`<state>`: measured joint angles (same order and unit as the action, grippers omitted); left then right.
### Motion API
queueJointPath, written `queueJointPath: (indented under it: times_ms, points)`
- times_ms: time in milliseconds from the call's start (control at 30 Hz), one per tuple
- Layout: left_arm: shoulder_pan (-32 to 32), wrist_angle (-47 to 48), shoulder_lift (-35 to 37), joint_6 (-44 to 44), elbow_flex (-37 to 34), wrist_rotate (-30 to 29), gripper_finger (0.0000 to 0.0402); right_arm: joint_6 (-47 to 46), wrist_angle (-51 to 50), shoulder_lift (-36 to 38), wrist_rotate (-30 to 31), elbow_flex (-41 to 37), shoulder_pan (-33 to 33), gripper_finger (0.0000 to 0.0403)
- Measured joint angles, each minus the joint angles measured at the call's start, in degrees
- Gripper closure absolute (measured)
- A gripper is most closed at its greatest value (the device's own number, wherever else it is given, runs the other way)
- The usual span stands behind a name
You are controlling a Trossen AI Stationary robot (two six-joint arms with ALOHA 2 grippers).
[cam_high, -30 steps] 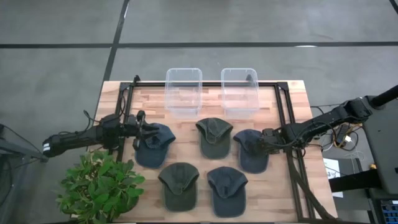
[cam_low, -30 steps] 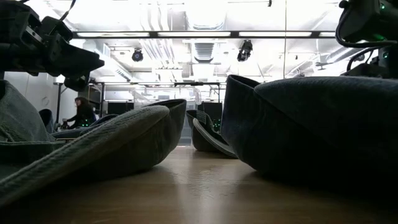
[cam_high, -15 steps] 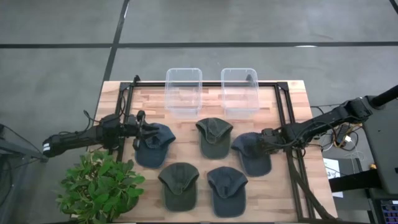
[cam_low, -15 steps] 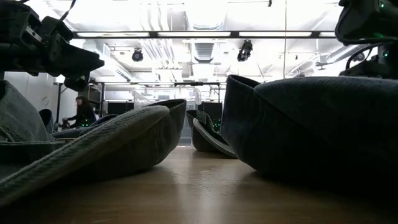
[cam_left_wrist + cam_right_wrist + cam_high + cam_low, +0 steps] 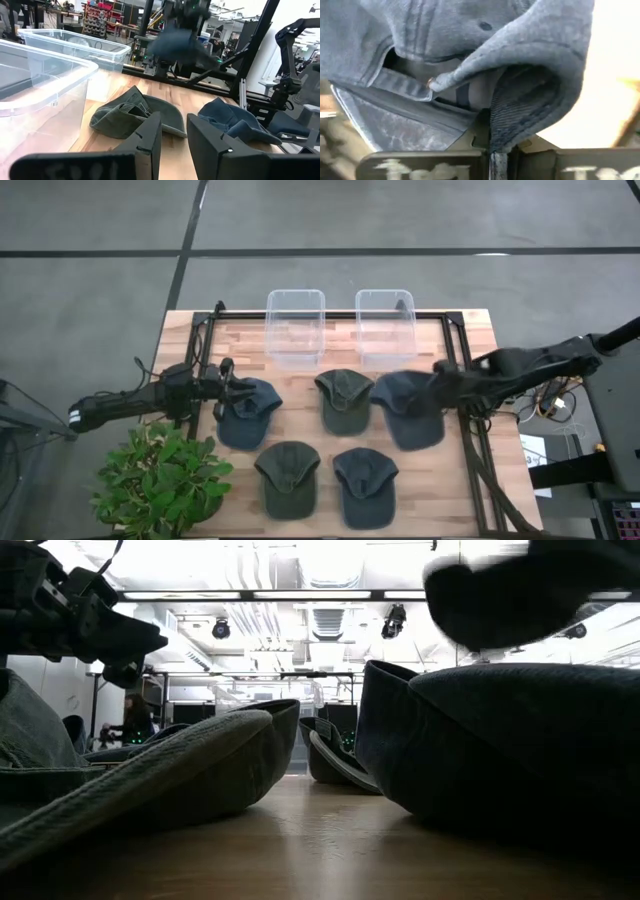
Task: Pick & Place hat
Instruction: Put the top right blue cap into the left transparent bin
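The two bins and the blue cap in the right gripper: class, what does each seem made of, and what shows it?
Bins: clear glossy plastic, probably; the wood shows through. Blue cap, pinched by the right gripper: soft matte woven cloth, likely cotton, with visible stitching.

You see matt woven cloth hats [image 5: 345,400], two glossy clear plastic bins [image 5: 295,326], and a smooth pale wood table [image 5: 460,500].
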<state>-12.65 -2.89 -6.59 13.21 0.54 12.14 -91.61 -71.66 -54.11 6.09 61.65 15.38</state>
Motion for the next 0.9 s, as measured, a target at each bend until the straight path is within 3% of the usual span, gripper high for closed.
queueJointPath:
  times_ms: [300, 633, 833, 900]
  points:
    - [-0.02, -3.92, 0.02, 0.87, 0.0, 0.24, 0.0317, 10.79, 0.85, -0.65, 22.98, 13.35, -0.09, 0.0394]
    - [0.0, -9.95, 0.0, 13.04, 0.0, -0.68, 0.0316, 22.35, 8.5, -3.01, 32.46, 14.54, -0.17, 0.0394]
    - [0.0, -21.09, 0.0, 16.33, 0.18, -8.81, 0.0317, 35.78, 21.27, -3.83, 39.98, 12.83, -1.1, 0.0394]
    - [0.0, -20.92, -0.18, 16.18, 1.64, -9.52, 0.0316, 39.76, 24.65, -4.43, 43.41, 12.83, -1.75, 0.0394]
